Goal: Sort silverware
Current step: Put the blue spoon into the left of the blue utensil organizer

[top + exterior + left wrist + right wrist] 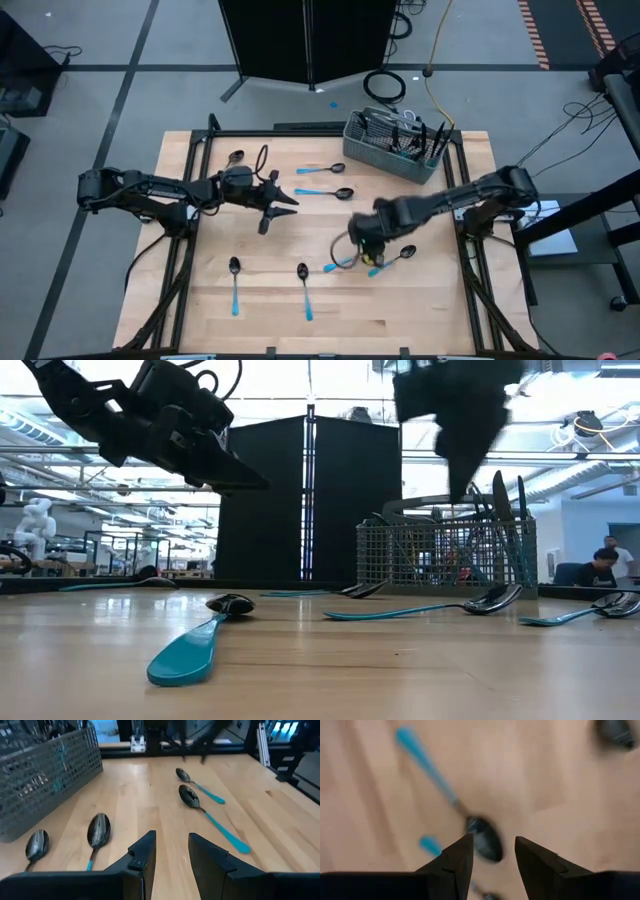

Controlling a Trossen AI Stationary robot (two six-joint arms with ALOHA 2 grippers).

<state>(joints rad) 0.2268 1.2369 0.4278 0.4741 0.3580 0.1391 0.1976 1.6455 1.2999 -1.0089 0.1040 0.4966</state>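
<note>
Grey floor (pixel 120 60), black cabinet (pixel 310 500) behind table, bright ceiling lights, seated person (pixel 600 568) far right.

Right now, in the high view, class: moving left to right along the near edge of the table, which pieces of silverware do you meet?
Spoon with its bowl pointing away from the near edge → second spoon lying the same way → spoon beside the right gripper, lying at a slant with its bowl toward the right.
</note>
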